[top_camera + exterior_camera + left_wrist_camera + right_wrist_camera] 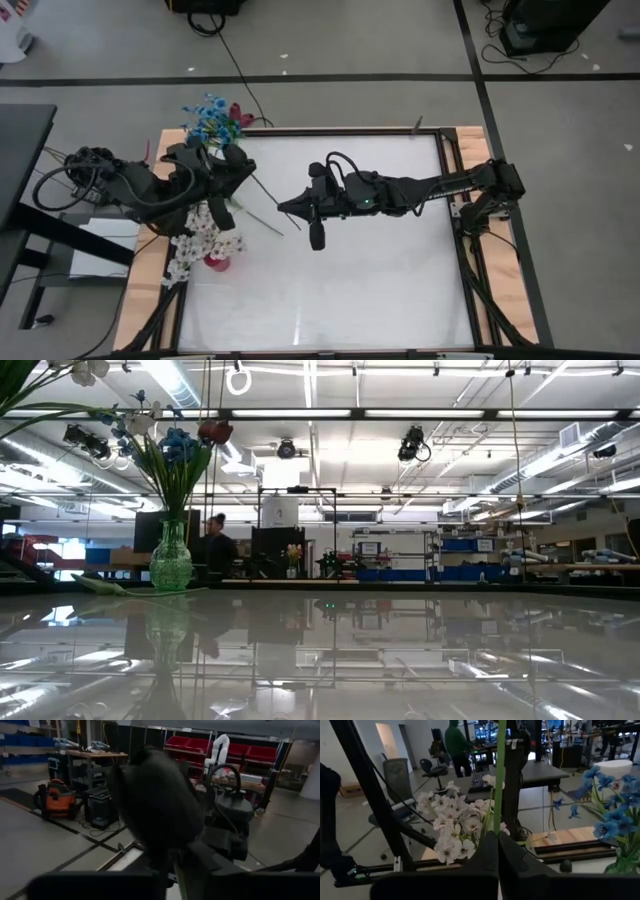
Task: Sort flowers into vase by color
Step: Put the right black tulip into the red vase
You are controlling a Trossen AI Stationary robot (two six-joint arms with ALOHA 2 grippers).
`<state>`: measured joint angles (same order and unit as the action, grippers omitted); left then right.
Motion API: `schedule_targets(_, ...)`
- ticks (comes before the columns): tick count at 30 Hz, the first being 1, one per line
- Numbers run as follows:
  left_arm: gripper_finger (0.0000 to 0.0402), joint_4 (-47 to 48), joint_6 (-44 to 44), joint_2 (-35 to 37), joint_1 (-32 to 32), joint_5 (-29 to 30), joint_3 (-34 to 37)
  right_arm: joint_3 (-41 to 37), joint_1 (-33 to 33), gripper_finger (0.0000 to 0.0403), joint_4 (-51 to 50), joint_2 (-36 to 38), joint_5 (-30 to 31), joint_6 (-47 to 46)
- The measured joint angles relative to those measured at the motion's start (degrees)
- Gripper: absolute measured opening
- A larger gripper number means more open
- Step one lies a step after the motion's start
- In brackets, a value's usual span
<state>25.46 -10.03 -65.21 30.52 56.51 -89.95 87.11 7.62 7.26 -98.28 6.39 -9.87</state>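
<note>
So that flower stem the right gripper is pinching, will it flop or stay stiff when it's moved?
Probably fairly stiff: the stem runs straight out of the shut right gripper with no visible droop. It is likely light, being so thin. It may swivel or slip, since the gripper pinches it at only one narrow spot.

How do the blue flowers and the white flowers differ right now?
1. Colour: the blue flowers have bright blue heads; the white flowers have pale ones.
2. Vase: the blue flowers stand in a green glass vase; the white flowers stand in a pink vase.
3. Place: the blue flowers are at the table's far left corner; the white flowers are nearer the front.
Both are by the left edge.
</note>
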Motion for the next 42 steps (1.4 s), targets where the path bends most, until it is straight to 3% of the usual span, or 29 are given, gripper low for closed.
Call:
schedule_targets(3, 0.0011, 0.0, 2.6, 0.1, 0.1, -0.2, 0.0, 0.0, -0.3, 0.0016, 0.1, 0.0, 1.2, -0.9)
schedule_targets(9, 0.0008, 4.7, 3.1, 1.0, 0.8, -0.9, 0.0, 0.0, -0.6, 0.0083, 0.6, 0.0, 7.0, -3.4)
schedule_targets(15, 0.0006, 23.4, -7.0, 6.1, 4.4, -0.8, 0.1, 0.0, -0.6, 0.0133, -2.2, 0.0, 11.1, -7.6)
schedule_targets(20, 0.0006, 41.2, -5.8, 12.9, 8.4, -2.2, 0.1, 0.0, -0.7, 0.0137, -8.4, 0.0, 11.5, -10.2)
schedule_targets(24, 0.0006, 47.1, -12.1, 18.3, 8.9, -7.3, 0.0, 0.0, -0.7, 0.0136, -11.3, 0.0, 11.5, -11.6)
schedule_targets(32, 0.0006, 58.4, -14.0, 21.9, 8.9, -19.6, 0.0, 0.0, -0.7, 0.0136, -11.3, 0.0, 12.1, -14.3)
schedule_targets(42, 0.0006, 62.6, -18.7, 24.7, 8.9, -41.7, 0.0, 0.0, -0.8, 0.0135, -11.2, 0.0, 13.7, -16.2)
